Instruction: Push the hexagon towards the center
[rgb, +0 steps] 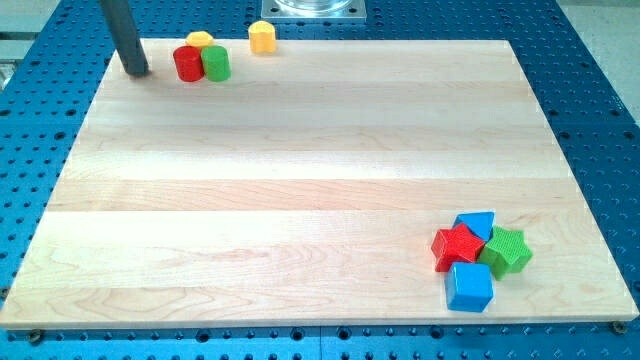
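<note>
My tip (137, 72) is a bare rod end holding nothing, resting at the top-left corner of the wooden board (300, 190). Just to its right sits a tight cluster: a red cylinder (187, 63) touching a green cylinder (216, 63), with the yellow hexagon (200, 40) behind them, its shape partly hidden. Further right of the tip, at the board's top edge, stands another yellow block (261, 37), alone, upright, well apart from the centre. Far from the tip, near the bottom-right corner, a red star (458, 246), green star (505, 251), blue triangle (476, 224) and blue cube (469, 287) crowd together.
</note>
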